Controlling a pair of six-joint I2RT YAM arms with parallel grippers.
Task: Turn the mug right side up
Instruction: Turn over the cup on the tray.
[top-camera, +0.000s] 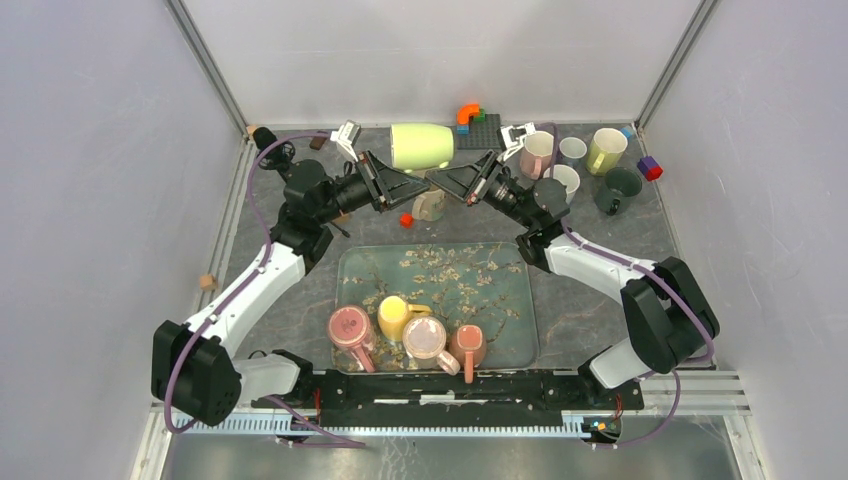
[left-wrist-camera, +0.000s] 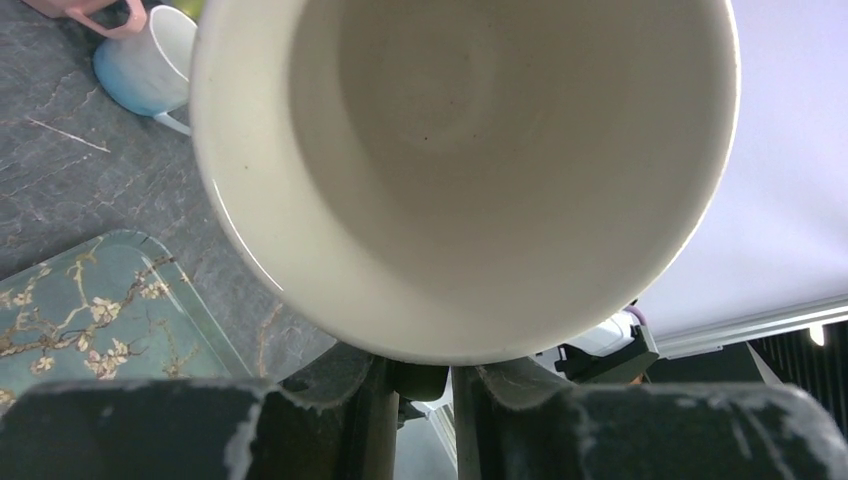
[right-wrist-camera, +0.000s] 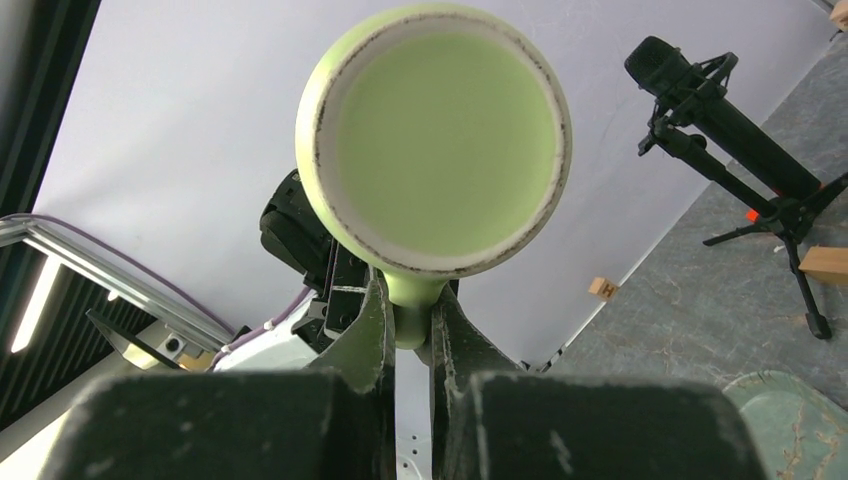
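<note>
Mug (top-camera: 422, 147) is hanging, mouth toward nine o'clock, handle (right-wrist-camera: 410, 292) clamped in right hand (right-wrist-camera: 409, 325), left hand (left-wrist-camera: 412, 378) unclear; roll upright slowly.

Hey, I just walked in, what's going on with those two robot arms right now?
The two arms meet at a pale green ceramic mug, which is in the air and lying on its side. The right gripper is clamped on the mug's handle and faces its base. The left gripper sits just under the rim, looking into the open mouth. Whether it grips anything is unclear. The mug is not yet upright.
</note>
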